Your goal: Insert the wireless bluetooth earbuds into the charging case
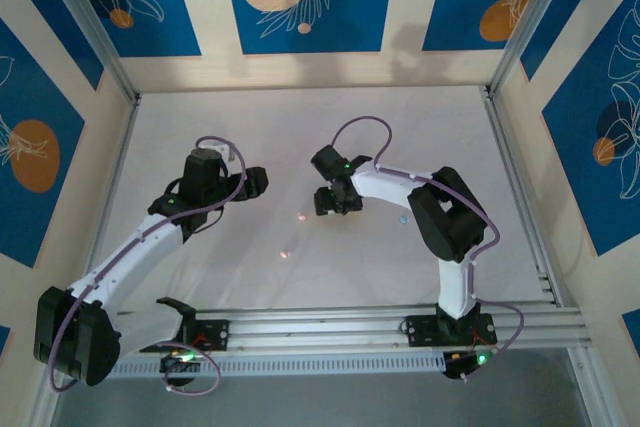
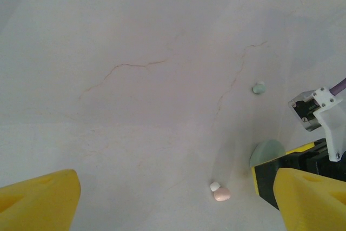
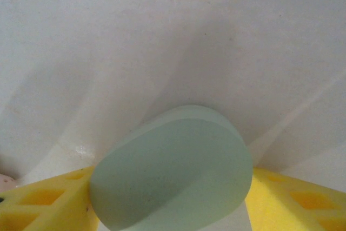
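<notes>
A mint-green pebble-shaped charging case (image 3: 173, 169) stands tilted on edge between the yellow fingers of my right gripper (image 3: 170, 204), touching both. The same case (image 2: 266, 152) peeks out beside that gripper's black-and-yellow finger in the left wrist view. A pink earbud (image 2: 222, 194) with a white tip lies on the table just left of the case. A mint earbud (image 2: 259, 87) lies farther off. My left gripper (image 2: 175, 201) hovers open over bare table with nothing between its fingers. From above, the left gripper (image 1: 252, 184) and right gripper (image 1: 338, 201) face each other mid-table.
Two tiny pink pieces (image 1: 301, 217) (image 1: 285, 254) lie between and in front of the grippers. A small blue piece (image 1: 400, 217) lies by the right arm's elbow. The white table (image 1: 300, 127) is walled by patterned panels and metal rails.
</notes>
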